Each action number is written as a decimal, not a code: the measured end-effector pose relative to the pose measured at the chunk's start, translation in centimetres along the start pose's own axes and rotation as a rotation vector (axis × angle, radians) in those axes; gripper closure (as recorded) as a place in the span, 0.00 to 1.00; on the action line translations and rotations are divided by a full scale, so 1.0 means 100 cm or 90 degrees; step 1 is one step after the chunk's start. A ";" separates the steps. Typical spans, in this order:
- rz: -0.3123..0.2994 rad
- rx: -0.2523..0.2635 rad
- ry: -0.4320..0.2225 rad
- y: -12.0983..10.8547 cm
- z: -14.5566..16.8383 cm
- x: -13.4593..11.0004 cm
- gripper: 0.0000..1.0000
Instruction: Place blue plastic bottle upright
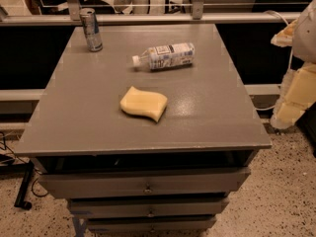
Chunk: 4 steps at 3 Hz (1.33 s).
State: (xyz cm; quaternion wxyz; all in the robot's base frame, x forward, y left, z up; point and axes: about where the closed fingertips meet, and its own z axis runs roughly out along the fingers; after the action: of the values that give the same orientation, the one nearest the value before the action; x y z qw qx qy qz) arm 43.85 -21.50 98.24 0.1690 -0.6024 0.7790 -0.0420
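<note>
The blue plastic bottle lies on its side on the grey cabinet top, towards the back. Its white cap points left and its white label with blue print faces up. My gripper hangs at the end of the pale arm at the right edge of the view. It is off the cabinet's right side, higher than the top and well apart from the bottle. It holds nothing that I can see.
A slim silver-blue can stands upright at the back left corner. A yellow sponge lies in the middle of the top, in front of the bottle. Drawers sit below the front edge. A rail runs behind the cabinet.
</note>
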 end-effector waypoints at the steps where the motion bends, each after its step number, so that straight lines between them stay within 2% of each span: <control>1: 0.000 0.000 0.000 0.000 0.000 0.000 0.00; 2: -0.034 0.036 -0.001 -0.016 -0.002 -0.018 0.00; 4: -0.143 0.117 -0.053 -0.105 0.036 -0.104 0.00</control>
State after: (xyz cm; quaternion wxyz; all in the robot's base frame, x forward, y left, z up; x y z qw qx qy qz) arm 56.94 -13.94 99.91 0.2499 -0.6691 0.6917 -0.1070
